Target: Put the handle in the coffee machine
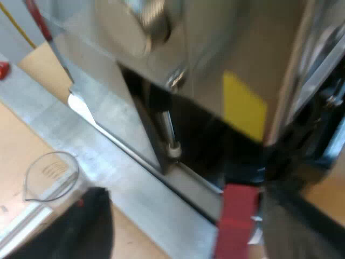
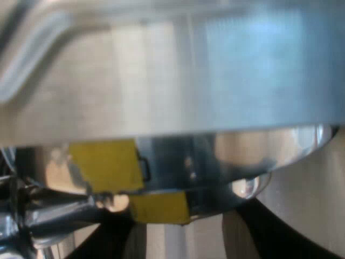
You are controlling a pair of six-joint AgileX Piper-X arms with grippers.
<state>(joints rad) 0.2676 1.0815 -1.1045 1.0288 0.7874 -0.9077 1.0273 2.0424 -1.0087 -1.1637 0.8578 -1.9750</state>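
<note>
The espresso machine [image 1: 161,108] shows its steel front with a yellow patch [image 1: 245,105] and a thin steam pipe [image 1: 168,132]. The handle's red end [image 1: 236,218] stands close under that front, its dark part running off behind it. My left gripper [image 1: 188,232] is open, fingers wide apart; the red end lies between them, close against one finger [image 1: 302,226] and far from the other [image 1: 86,226]. My right gripper [image 2: 186,243] is pressed up near a shiny round metal band [image 2: 226,162] on the machine [image 2: 161,81], fingers [image 2: 269,232] spread and nothing seen between them.
A measuring glass [image 1: 51,175] stands on the wooden table [image 1: 21,140] beside my left gripper's far finger. The machine's steel base plate [image 1: 140,183] runs along under its front. A small red thing [image 1: 3,69] lies farther off on the table.
</note>
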